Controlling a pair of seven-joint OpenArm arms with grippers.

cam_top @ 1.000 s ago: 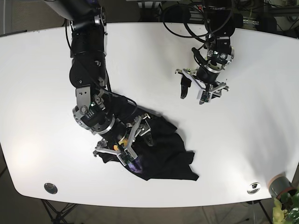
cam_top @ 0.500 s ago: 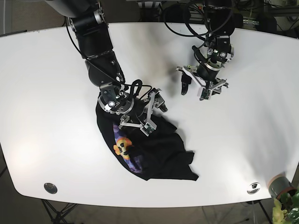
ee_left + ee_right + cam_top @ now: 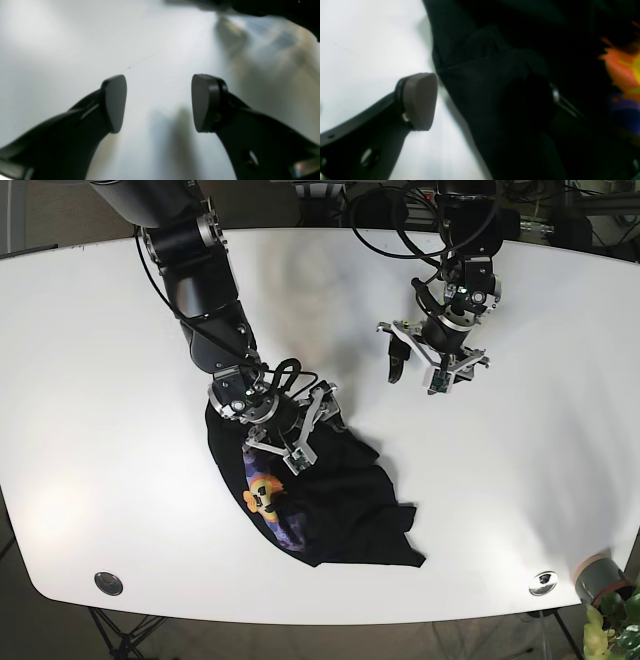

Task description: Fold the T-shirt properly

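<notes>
Left wrist view: left gripper [image 3: 158, 102] part open above the bare white table [image 3: 62, 45]. Right wrist view: right gripper [image 3: 480, 105] spread wide; black T-shirt [image 3: 495, 87] hides one pad. Base view: T-shirt [image 3: 330, 500] lies crumpled, well apart from the left gripper [image 3: 425, 375].
</notes>
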